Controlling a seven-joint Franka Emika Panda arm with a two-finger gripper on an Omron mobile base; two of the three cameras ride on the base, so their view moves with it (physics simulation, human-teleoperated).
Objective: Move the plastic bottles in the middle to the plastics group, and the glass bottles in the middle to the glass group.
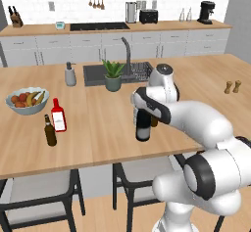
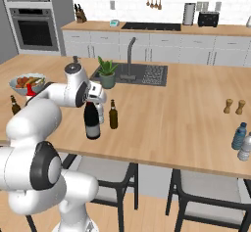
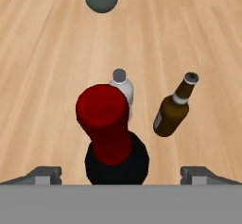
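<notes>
The tall dark wine bottle [image 3: 104, 112] with a red neck stands upright in the middle of the island counter, also visible as the wine bottle [image 1: 142, 127] [image 2: 91, 122]. Just behind it stands the small clear water bottle [image 3: 123, 87] with a pale cap. To its right is the brown beer bottle [image 3: 172, 113] [image 2: 113, 115]. My gripper [image 3: 120, 176] hangs open right above the wine bottle's top, one fingertip [image 3: 45, 175] on each side, holding nothing. The glass group, a red bottle [image 1: 58, 115] with a white label and a plain brown bottle [image 1: 50, 130], stands at the counter's left. Plastic bottles [image 2: 240, 137] stand at the far right.
A fruit bowl [image 1: 26, 101] sits behind the glass group. A grey soap dispenser [image 1: 70, 74], a potted plant [image 1: 113, 76] and the sink [image 1: 93, 74] lie farther back. Two shakers [image 1: 232, 86] stand at the right. Stools sit under the near counter edge.
</notes>
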